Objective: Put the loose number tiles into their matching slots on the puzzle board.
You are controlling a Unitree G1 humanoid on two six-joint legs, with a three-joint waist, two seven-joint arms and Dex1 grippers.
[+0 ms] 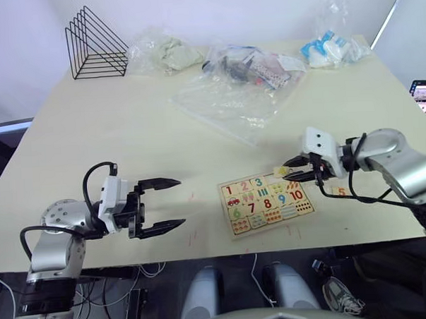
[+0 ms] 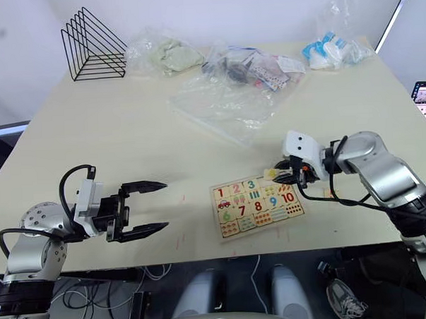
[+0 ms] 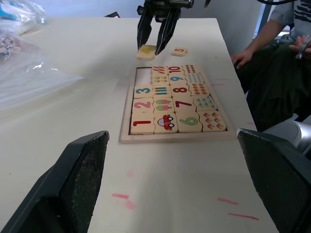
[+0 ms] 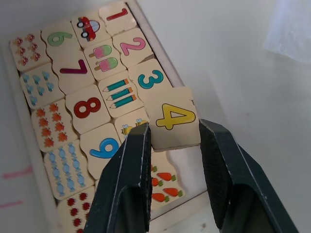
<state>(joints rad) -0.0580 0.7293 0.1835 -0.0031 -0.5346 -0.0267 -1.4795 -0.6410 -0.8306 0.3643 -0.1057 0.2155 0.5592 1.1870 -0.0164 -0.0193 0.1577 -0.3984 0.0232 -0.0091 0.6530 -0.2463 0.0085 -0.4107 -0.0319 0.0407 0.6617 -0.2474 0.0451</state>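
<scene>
The puzzle board (image 1: 222, 201) lies near the table's front edge, right of centre, with most tiles seated, including 1, 2 and 3. My right gripper (image 1: 290, 170) is shut on a loose number tile with a yellow 4 (image 4: 171, 119). It holds the tile just above the board's far right corner, next to the 3 (image 4: 146, 80). Another loose tile, an orange 5 (image 1: 339, 191), rests on the table right of the board. My left gripper (image 1: 181, 201) is open with nothing in it, about a hand's width left of the board.
Clear plastic bags (image 1: 231, 95) with small items lie across the table's far half. A black wire rack (image 1: 95, 44) stands far left and a bag with blue pieces (image 1: 328, 48) far right. A seated person (image 3: 272, 63) is at the table's front edge, toward its right end.
</scene>
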